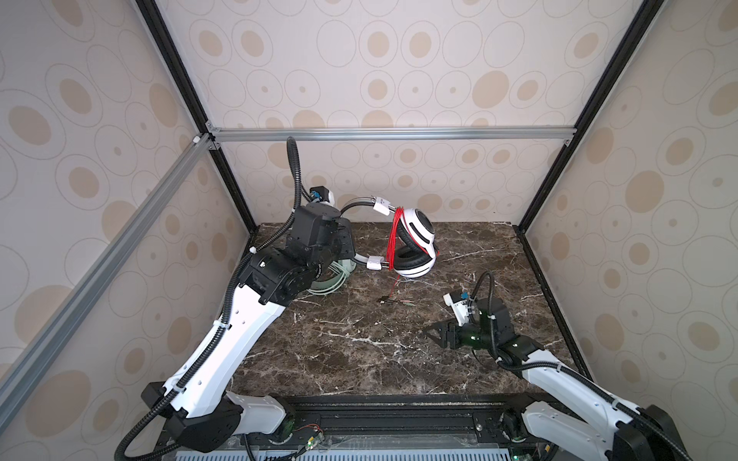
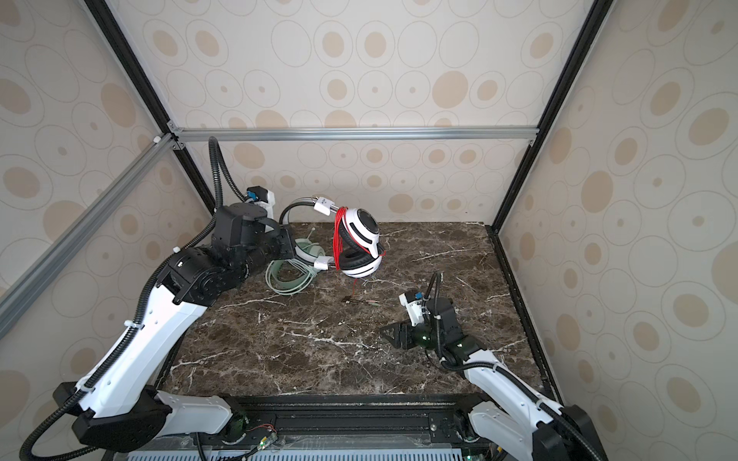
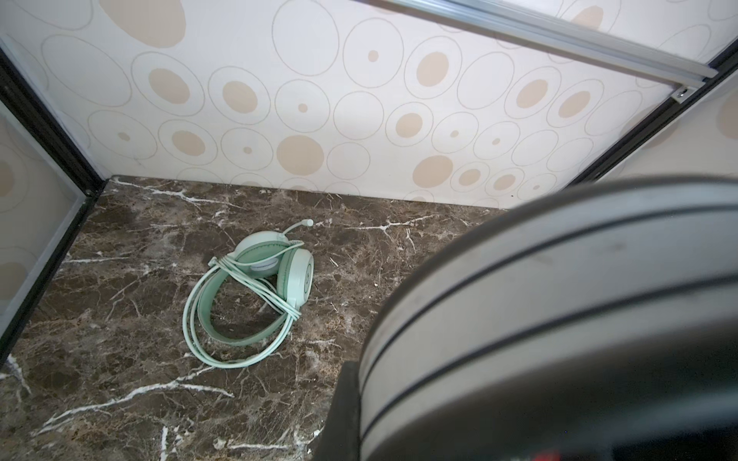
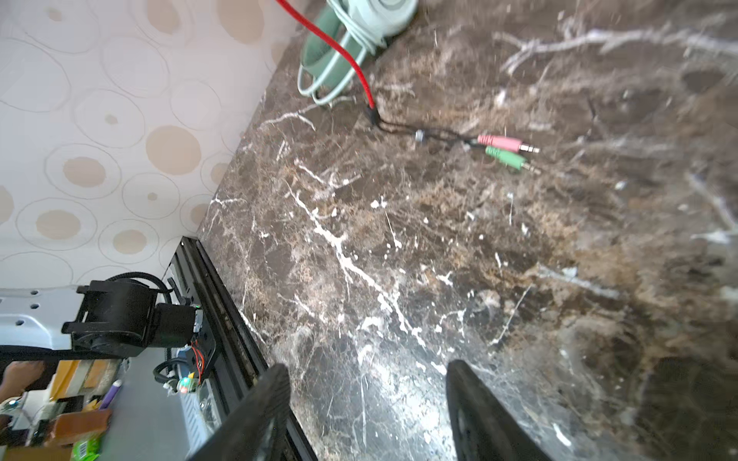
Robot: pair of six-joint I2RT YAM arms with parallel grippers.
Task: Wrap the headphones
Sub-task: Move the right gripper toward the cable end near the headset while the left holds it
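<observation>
The left gripper, jaws closed on the headband, holds the white headset above the worktop near the back centre. Its red cable is wound round the cups, and the tail hangs to the plugs on the worktop. The mint headset, cable wrapped, lies just left, while the right gripper hovers near right with jaws open.

White headset aloft, red-wrapped; mint headset flat.
</observation>
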